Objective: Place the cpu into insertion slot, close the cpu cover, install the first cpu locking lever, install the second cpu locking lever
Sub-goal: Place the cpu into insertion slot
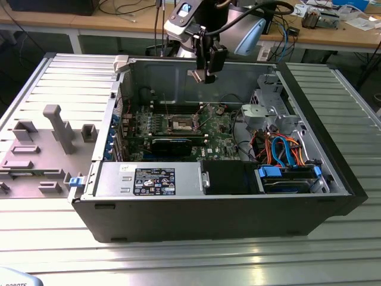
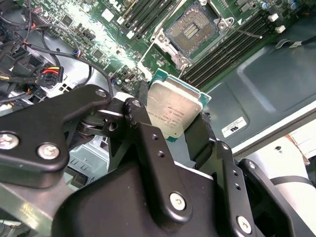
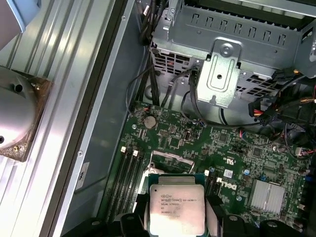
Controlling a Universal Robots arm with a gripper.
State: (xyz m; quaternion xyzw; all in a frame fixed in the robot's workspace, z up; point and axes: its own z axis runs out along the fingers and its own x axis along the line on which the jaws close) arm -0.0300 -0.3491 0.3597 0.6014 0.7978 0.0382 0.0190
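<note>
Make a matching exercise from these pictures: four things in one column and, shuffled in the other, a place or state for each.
Things
1. cpu
2. slot
3. gripper
4. grey fixture

Places or states
A. outside the case, on the exterior view's left
B. part open, hanging above the case
C. empty, pins showing, in the green board
D. held in the air, silver top showing

Pairs: 1-D, 2-C, 3-B, 4-A
</note>
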